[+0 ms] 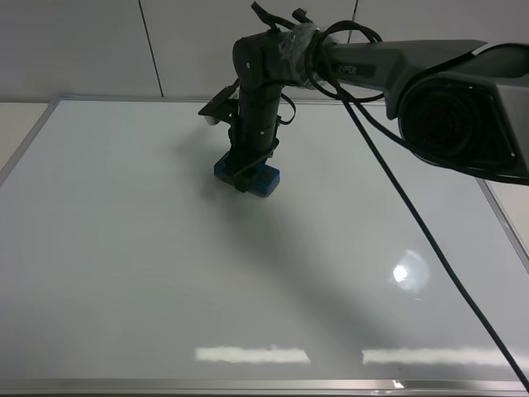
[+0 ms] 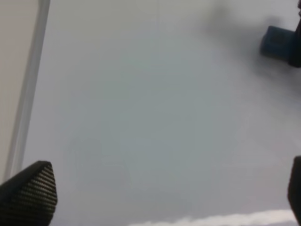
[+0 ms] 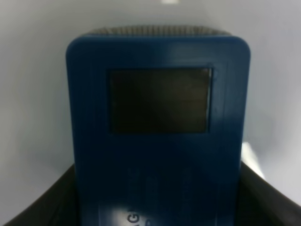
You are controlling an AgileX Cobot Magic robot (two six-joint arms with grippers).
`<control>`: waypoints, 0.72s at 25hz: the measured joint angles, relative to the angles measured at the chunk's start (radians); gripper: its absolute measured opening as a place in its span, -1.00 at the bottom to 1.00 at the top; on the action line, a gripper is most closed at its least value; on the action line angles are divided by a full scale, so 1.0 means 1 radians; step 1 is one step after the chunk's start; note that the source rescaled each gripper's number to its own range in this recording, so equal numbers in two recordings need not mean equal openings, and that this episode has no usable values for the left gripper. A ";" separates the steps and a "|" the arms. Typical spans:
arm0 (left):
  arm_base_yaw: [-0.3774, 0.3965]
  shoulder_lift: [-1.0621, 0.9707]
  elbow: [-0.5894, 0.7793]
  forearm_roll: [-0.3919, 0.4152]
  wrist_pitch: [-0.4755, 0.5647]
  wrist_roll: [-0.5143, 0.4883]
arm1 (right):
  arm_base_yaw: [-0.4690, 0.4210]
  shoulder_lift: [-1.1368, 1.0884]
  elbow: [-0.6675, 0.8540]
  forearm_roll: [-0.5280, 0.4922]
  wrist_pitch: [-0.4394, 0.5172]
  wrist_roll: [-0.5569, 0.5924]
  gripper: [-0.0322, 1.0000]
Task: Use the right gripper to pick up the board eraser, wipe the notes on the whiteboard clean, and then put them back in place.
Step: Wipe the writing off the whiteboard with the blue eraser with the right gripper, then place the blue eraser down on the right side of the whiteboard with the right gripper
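The whiteboard (image 1: 165, 273) fills most of the exterior view. My right gripper (image 1: 246, 178) reaches across from the upper right, points down and is shut on the board eraser (image 1: 263, 182), which sits on or just over the board's upper middle. The right wrist view shows the blue eraser (image 3: 157, 132) with a dark patch on top, held between the two fingers (image 3: 33, 207). No red notes show in any view. The left wrist view shows my left gripper (image 2: 162, 190) open and empty above the board (image 2: 141, 117), with the eraser (image 2: 275, 41) farther off.
A white panelled wall (image 1: 83, 41) stands behind the board. A black cable (image 1: 430, 248) hangs from the right arm over the board's right side. The silver frame (image 1: 25, 145) borders the left edge, with beige table (image 1: 12, 116) beyond it.
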 joint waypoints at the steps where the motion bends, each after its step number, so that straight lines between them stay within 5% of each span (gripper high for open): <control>1: 0.000 0.000 0.000 0.000 0.000 0.000 | -0.007 0.000 0.000 -0.010 0.006 0.007 -0.94; 18: 0.000 0.000 0.000 0.000 0.000 0.000 | 0.005 -0.131 0.017 -0.137 0.096 0.206 -0.94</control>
